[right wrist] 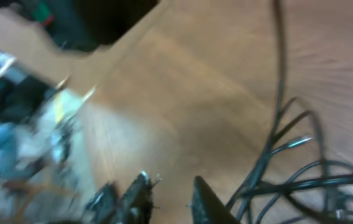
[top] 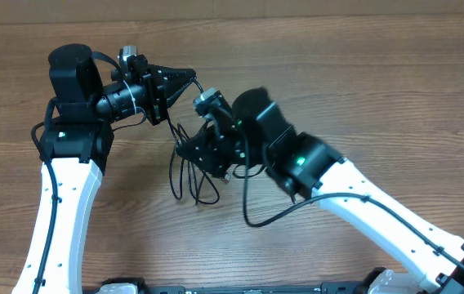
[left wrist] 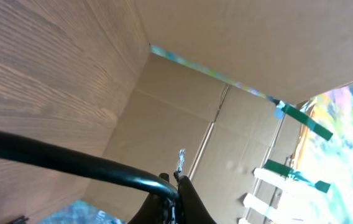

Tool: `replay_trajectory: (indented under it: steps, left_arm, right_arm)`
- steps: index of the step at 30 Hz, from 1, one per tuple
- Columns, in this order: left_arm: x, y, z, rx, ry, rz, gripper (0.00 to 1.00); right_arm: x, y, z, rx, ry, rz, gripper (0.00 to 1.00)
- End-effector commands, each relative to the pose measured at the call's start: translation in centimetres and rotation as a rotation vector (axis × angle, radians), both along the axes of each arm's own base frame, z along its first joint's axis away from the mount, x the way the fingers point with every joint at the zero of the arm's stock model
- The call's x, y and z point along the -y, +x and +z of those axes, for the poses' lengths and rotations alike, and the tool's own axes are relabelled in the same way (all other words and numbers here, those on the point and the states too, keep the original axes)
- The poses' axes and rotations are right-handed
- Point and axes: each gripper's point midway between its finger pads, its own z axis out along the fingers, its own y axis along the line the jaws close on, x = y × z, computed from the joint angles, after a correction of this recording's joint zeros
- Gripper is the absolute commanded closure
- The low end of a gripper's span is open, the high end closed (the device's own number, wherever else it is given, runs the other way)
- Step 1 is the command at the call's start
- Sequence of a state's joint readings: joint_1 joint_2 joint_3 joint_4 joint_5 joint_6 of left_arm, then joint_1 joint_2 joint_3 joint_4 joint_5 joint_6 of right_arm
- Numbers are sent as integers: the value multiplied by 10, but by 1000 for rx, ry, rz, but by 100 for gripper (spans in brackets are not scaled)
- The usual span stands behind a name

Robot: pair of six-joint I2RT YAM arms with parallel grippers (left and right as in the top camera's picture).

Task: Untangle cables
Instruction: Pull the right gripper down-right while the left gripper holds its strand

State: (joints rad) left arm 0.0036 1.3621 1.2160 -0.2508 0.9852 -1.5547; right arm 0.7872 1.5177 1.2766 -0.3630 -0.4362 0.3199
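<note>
Thin black cables [top: 175, 181] hang in loose loops between the two arms, down to the wooden table. My left gripper [top: 191, 77] points right above them; in the left wrist view it [left wrist: 178, 180] is shut on a black cable [left wrist: 71, 162] that runs off to the left. My right gripper [top: 185, 150] hangs in the air at the bundle. In the blurred right wrist view its jaws [right wrist: 171, 190] stand apart over bare wood with nothing between them, and the tangled cables [right wrist: 288, 180] lie just to their right.
The right arm's own thicker black wire [top: 252, 216] loops in the air beside the arm. A cardboard wall [left wrist: 226, 37] stands behind the table. The left arm's white link [top: 60, 212] runs along the left side.
</note>
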Motion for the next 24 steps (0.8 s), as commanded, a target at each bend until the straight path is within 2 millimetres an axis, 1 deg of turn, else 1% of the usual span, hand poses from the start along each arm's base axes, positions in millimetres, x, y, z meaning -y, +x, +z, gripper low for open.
replay_trajectory:
  steps: [1,4,7,9,10,12,14,17,18,20,24]
  left_arm:
    - [0,-3,3,-51,-49,-16,96]
    - [1,-4,4,-69,-64,-21,96]
    - [1,-4,6,-63,-70,-22,96]
    - [2,-5,7,-62,-72,-28,96]
    - [2,-5,7,-63,-73,-29,96]
    - [2,-5,7,-62,-72,-27,96]
    - [0,-4,7,-62,-72,-23,96]
    - [-7,-1,7,-37,-58,-10,96]
    - [-9,-1,7,-29,-54,-5,96]
    - [-19,3,7,-8,-42,14,96]
    - [-32,4,9,34,-28,20,96]
  right_arm:
    - [11,41,-3,49,-52,-323,85]
    - [9,55,-9,58,-51,-421,86]
    - [0,63,-16,73,-35,-430,86]
    - [-6,69,-25,76,-33,-435,86]
    - [-7,73,-31,79,-42,-448,86]
    - [-3,84,-50,84,-88,-502,89]
    - [9,93,-73,59,-155,-594,92]
    - [40,99,-108,6,-284,-736,95]
    - [47,99,-116,-7,-318,-751,96]
    - [61,98,-130,-32,-385,-764,96]
    - [90,95,-148,-82,-490,-790,96]
